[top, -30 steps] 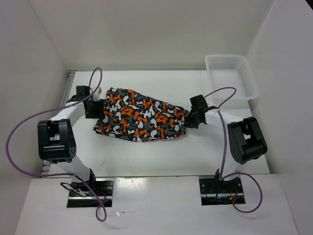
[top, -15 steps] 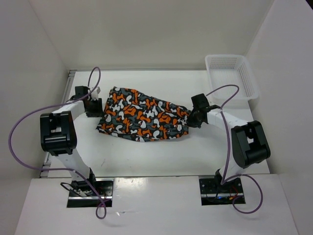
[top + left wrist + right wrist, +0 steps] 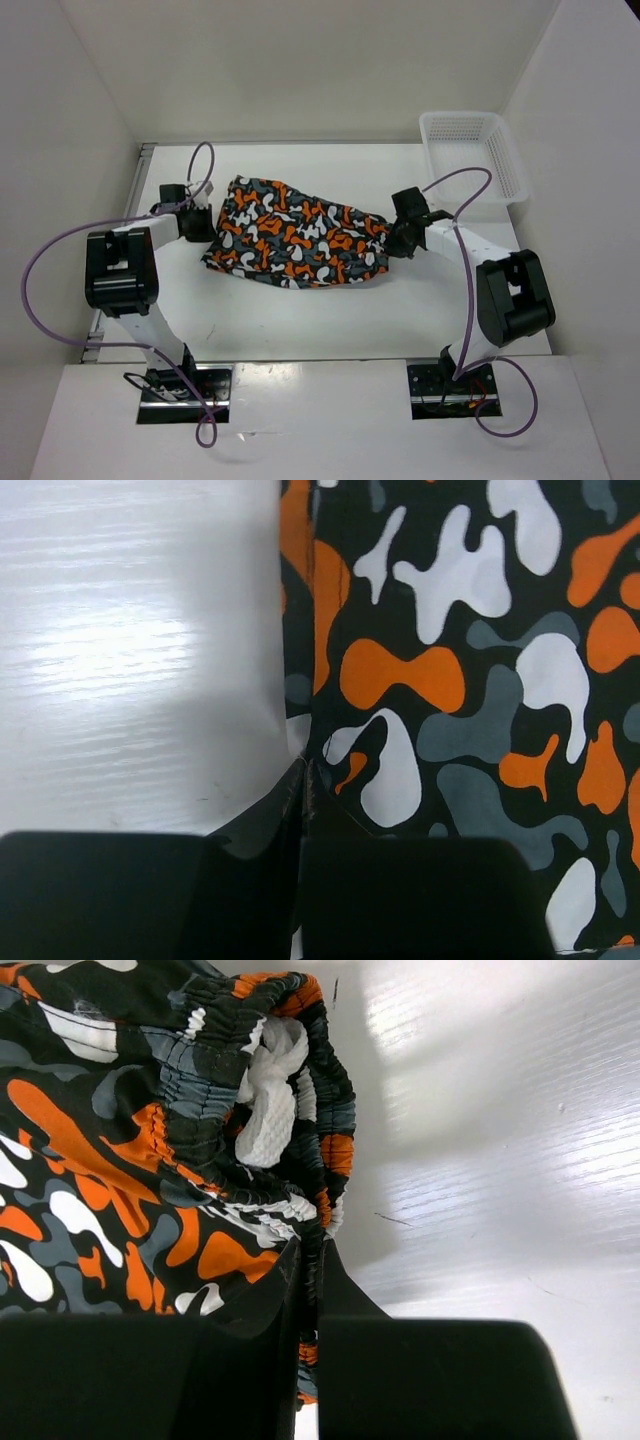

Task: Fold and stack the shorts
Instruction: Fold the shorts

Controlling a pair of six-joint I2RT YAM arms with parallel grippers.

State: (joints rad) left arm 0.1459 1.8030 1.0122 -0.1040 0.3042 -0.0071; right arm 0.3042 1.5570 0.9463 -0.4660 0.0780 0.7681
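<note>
Across the middle of the table (image 3: 300, 320), holding the shorts (image 3: 295, 240) stretched by opposite ends, likely to flatten them for folding. Clenched on one side edge with the left end effector (image 3: 205, 226), on the waistband (image 3: 300, 1090) with the right end effector (image 3: 393, 240) (elastic bunched there). Reaching inward, forearms low, elbows out.

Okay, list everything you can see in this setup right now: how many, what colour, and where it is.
Soft fabric shorts with orange, black, grey and white camouflage print: one, mid-table, held between the two grippers.
White plastic mesh basket: one, far right corner of the table.
White table: one, under everything.
Purple cables: two, one looping off each arm.
Left gripper: one, black, shut on the shorts' left edge.
Right gripper: one, black, shut on the shorts' elastic waistband at the right end.
</note>
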